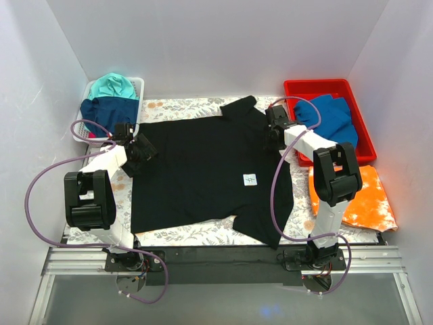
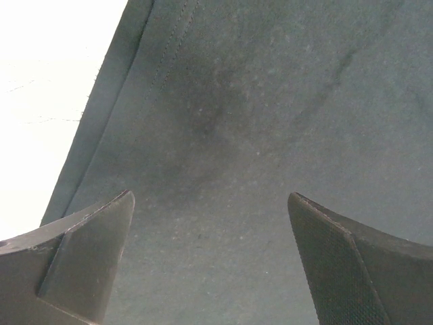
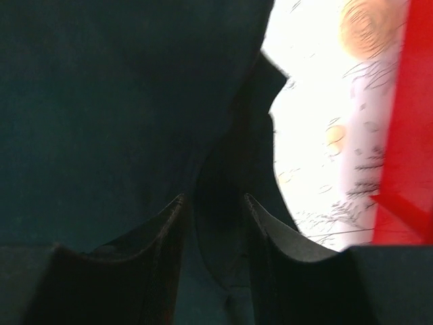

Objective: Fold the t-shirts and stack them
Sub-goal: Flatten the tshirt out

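A large black t-shirt (image 1: 203,169) with a small white label (image 1: 250,179) lies spread flat on the printed table cloth (image 1: 183,105). My left gripper (image 1: 145,150) hovers open over the shirt's left edge. In the left wrist view its jaws (image 2: 210,195) stand wide over flat black cloth (image 2: 270,101), with nothing between them. My right gripper (image 1: 272,132) is at the shirt's right edge. In the right wrist view its jaws (image 3: 214,196) are half closed, with a raised fold of black cloth (image 3: 101,101) between them and a gap still showing.
A white basket (image 1: 139,84) at the back left holds a teal shirt (image 1: 111,84) and a navy one (image 1: 108,108). A red bin (image 1: 318,84) at the back right holds a blue shirt (image 1: 331,115). A mottled orange shirt (image 1: 365,196) lies folded at the right.
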Robot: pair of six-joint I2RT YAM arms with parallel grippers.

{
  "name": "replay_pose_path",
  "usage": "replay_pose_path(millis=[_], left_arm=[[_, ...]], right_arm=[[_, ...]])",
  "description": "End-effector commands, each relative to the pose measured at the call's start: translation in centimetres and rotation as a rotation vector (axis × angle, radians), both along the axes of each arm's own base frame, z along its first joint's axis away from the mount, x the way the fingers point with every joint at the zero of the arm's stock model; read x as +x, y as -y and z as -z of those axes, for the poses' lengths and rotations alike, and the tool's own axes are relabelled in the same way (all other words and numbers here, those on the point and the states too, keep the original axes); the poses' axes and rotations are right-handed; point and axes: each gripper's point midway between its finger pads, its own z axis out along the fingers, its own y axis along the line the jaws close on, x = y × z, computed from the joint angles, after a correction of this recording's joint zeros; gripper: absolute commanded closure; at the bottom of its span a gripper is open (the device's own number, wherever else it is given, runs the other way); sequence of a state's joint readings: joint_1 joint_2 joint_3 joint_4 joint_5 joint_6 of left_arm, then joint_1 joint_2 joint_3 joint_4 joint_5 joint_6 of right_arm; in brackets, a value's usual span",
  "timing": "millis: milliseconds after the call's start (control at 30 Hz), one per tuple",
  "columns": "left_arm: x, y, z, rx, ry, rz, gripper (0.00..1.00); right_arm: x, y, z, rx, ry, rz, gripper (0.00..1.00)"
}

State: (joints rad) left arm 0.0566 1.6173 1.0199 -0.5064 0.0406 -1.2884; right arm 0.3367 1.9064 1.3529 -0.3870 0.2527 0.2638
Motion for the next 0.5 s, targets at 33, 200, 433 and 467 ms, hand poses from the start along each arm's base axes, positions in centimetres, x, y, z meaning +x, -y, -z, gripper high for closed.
replay_pose_path(millis=[33, 200, 433, 467], left_arm=[[0.0, -0.4, 0.5, 0.008, -0.008, -0.038, 0.04], [-0.1, -0.5, 0.7, 0.004, -0.023, -0.053, 0.04], [0.0, -1.3, 0.7, 0.045, -0.031, -0.074, 0.04], [0.0, -1.3, 0.7, 0.046, -0.034, -0.077, 0.04]], right_arm=[[-0.4, -1.0, 0.4, 0.052, -0.025, -0.01, 0.56], [-2.5, 0.7, 3.1, -0.026, -0.152, 0.056, 0.57], [-7.8, 4.1, 5.6, -0.138, -0.302, 0.17, 0.59], [-9.0, 4.6, 6.1, -0.151, -0.323, 0.188, 0.59]])
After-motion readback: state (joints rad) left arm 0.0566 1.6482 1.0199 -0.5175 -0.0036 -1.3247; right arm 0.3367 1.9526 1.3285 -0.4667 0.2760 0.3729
